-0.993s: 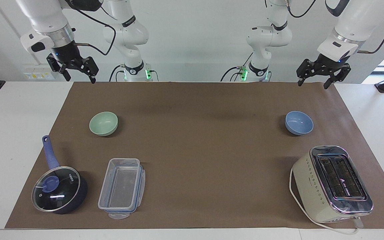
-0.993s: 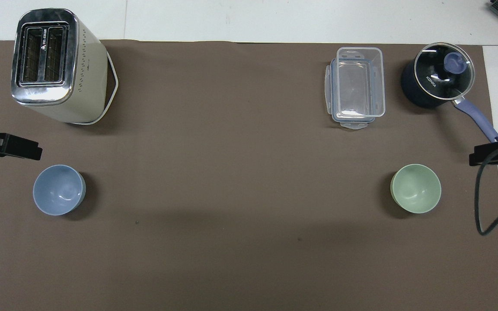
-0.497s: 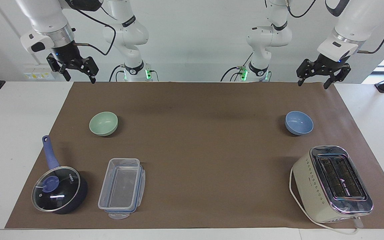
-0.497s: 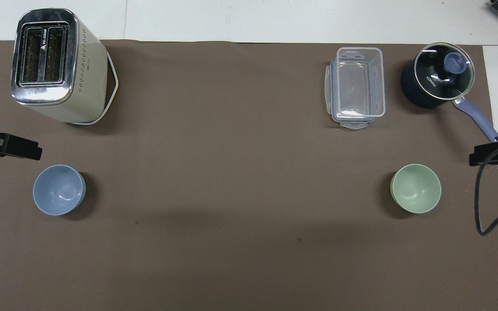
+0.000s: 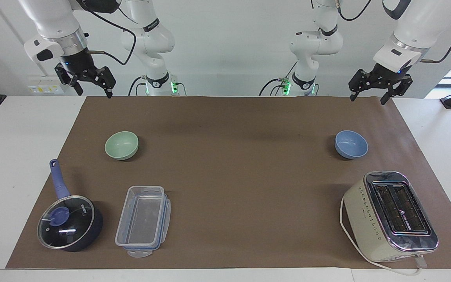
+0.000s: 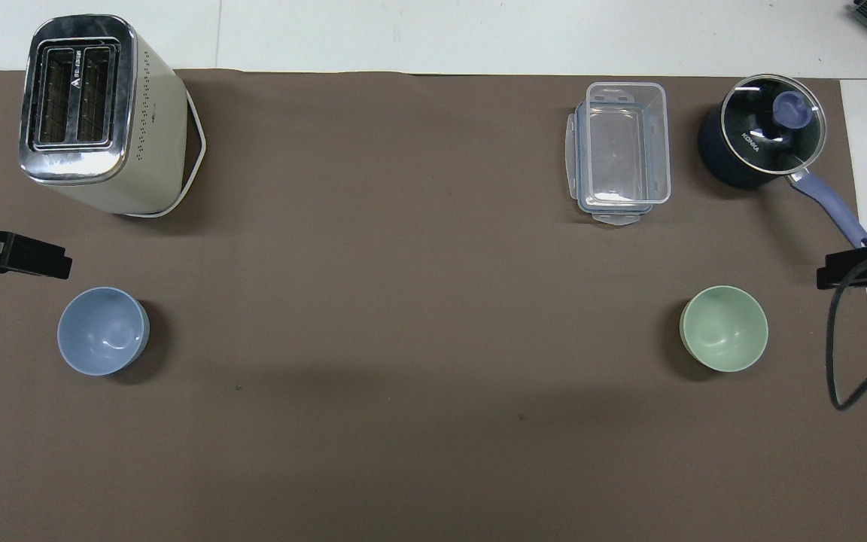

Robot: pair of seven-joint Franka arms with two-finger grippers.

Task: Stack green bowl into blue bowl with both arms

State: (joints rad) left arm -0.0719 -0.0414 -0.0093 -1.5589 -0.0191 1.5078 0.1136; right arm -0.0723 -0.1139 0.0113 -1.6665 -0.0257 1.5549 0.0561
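green bowl (image 5: 121, 145) set at right arm's end, blue bowl (image 5: 351, 144) at left arm's, well apart | one bowl judged assigned per arm | right gripper (image 5: 91, 87), left gripper (image 5: 370, 93) raised, spread, empty

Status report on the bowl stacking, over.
Left gripper and right gripper open, raised, empty. Green bowl and blue bowl apart on the mat, untouched. Nothing stands between them.
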